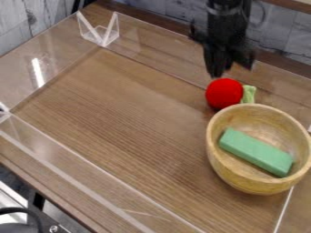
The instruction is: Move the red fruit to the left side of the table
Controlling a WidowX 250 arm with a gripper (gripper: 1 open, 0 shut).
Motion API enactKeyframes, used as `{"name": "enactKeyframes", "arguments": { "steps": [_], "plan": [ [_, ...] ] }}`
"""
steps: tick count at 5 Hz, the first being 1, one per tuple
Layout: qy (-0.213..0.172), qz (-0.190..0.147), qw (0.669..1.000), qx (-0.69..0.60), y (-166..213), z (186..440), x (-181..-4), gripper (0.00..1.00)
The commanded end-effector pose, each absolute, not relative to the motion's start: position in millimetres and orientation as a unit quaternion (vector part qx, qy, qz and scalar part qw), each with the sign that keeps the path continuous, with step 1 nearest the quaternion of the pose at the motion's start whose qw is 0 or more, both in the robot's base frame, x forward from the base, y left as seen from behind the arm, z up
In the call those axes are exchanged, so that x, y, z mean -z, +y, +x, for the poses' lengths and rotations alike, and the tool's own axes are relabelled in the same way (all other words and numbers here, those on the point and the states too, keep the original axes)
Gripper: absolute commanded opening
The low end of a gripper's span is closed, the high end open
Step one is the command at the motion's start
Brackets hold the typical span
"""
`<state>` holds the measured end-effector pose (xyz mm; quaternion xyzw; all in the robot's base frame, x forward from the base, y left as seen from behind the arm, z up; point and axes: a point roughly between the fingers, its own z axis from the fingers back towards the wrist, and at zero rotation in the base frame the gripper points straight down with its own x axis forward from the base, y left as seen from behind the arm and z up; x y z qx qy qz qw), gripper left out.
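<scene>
Beside the tan round bowl [257, 179], a bright red round toy fruit [224, 93] sits on the brown wood-grain desk [115, 109]. Behind it, the black hand [221, 69] is closed.

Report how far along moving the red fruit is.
Done: nothing visible; the red round toy fruit sits right of centre on the brown wood-grain table, near the tan round bowl.
In hand: apparently nothing; the blurred dark pincer shows no grip on it.
Remaining: seemingly grasp, carry and release at left.

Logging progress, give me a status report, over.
Gripper shut, nothing held. Red fruit ungrasped, right side of table. Bowl close by.
</scene>
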<state>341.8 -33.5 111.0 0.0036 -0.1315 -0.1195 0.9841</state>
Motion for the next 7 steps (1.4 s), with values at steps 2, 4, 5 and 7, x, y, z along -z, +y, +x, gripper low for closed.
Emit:
{"name": "enactKeyframes", "arguments": {
  "steps": [2,4,5,7],
  "plan": [
    [-0.169,0.005,0.980,0.109,-30,343,-136.1,1.00],
    [-0.138,0.003,0.983,0.119,-39,342,-99.1,1.00],
    [-0.122,0.002,0.985,0.120,-42,342,-83.2,1.00],
    [-0.125,0.005,0.986,0.109,-37,341,-89.2,0.00]
  ]
}}
